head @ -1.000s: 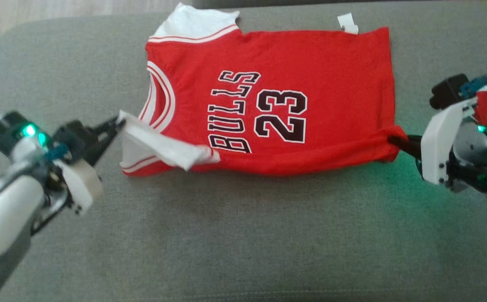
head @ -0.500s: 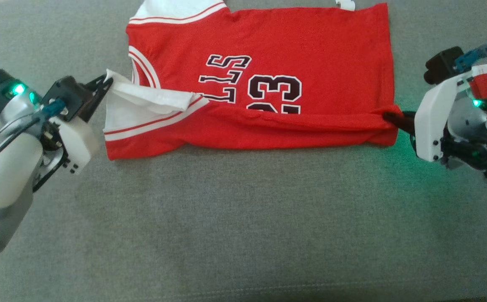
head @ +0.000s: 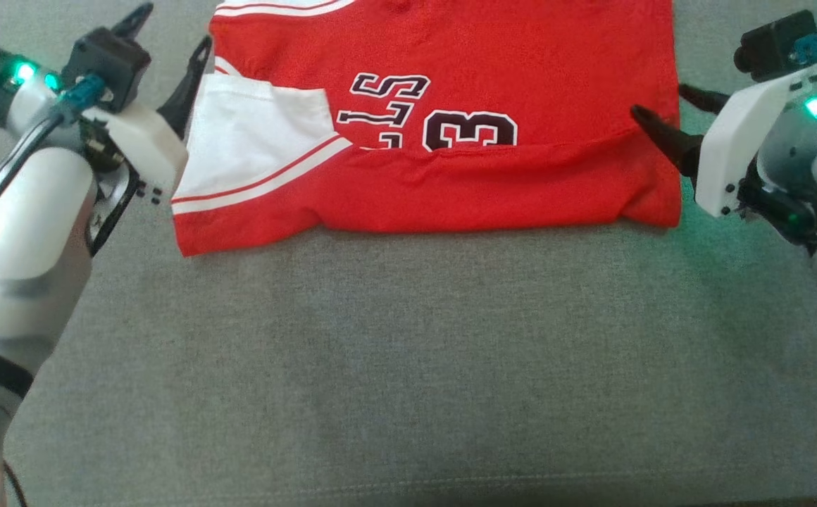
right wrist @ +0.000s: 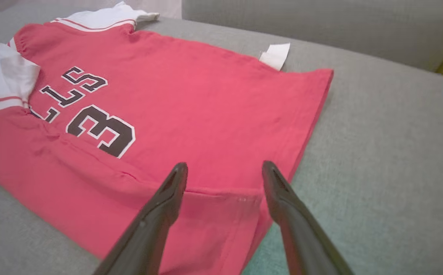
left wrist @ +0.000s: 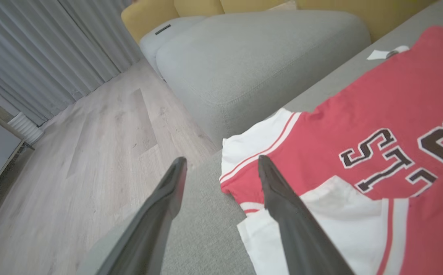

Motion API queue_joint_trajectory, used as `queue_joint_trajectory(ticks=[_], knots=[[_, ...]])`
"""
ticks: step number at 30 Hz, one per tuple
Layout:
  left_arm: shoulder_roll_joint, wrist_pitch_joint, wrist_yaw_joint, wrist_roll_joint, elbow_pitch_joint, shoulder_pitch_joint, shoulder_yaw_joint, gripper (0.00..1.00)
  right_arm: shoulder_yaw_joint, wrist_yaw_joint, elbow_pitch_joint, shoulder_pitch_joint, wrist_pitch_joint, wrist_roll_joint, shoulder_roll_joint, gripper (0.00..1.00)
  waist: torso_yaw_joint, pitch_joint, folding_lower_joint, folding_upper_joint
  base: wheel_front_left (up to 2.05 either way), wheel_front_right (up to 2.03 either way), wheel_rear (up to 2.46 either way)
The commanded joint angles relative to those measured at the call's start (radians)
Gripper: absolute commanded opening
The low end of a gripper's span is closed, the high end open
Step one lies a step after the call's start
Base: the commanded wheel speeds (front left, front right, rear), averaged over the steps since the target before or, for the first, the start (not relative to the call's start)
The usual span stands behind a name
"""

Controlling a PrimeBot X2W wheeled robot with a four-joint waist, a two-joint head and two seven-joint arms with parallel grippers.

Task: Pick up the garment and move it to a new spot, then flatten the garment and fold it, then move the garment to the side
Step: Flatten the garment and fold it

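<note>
Top centre of head view, jersey (head: 451,176) lies on cushion (head: 408,352), lower edge folded up. Left gripper (head: 177,24) at its left edge, right gripper (head: 660,100) at its right edge, both wide open, empty.

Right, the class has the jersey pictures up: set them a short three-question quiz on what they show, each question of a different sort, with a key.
1. True or false: the near edge of the red jersey lies folded up over part of its black number.
2. The left arm's jaws and the right arm's jaws are: A both shut on cloth; B both open; C one open, one shut.
3. What colour is the shoulder panel beside the left arm's jaws?
Key: 1 true; 2 B; 3 white.
</note>
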Motion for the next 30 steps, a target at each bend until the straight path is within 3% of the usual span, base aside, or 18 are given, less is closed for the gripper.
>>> queue_joint_trajectory(ticks=[1,8,14,21,26,30], knots=[[0.041,-0.012,0.020,0.006,-0.031,-0.032,0.060,1.00,-0.005,-0.001,-0.011,-0.013,-0.046,-0.041,-0.010,1.00,0.001,-0.004,-0.0002,0.0000,0.00,0.00,0.00],[0.016,-0.012,0.104,-0.010,-0.204,0.103,0.253,1.00,-0.034,-0.001,0.034,0.024,-0.309,-0.146,0.034,1.00,0.005,-0.052,-0.0002,0.0000,0.00,0.00,0.00],[-0.038,-0.012,0.135,-0.014,-0.394,0.291,0.446,1.00,-0.196,-0.001,0.090,0.106,-0.575,-0.242,0.108,1.00,0.010,-0.118,-0.0002,0.0000,0.00,0.00,0.00],[-0.143,-0.012,0.145,0.036,-0.566,0.523,0.626,1.00,-0.475,-0.001,0.049,0.266,-0.633,-0.413,0.236,1.00,0.012,-0.169,-0.0002,0.0000,0.00,0.00,0.00],[-0.214,-0.012,0.133,0.076,-0.567,0.643,0.687,1.00,-0.659,-0.001,-0.078,0.429,-0.634,-0.558,0.369,1.00,0.009,-0.184,-0.0002,0.0000,0.00,0.00,0.00],[-0.258,-0.012,0.109,0.119,-0.544,0.691,0.714,1.00,-0.721,-0.001,-0.130,0.540,-0.634,-0.655,0.444,1.00,0.008,-0.182,-0.0002,0.0000,0.00,0.00,0.00]])
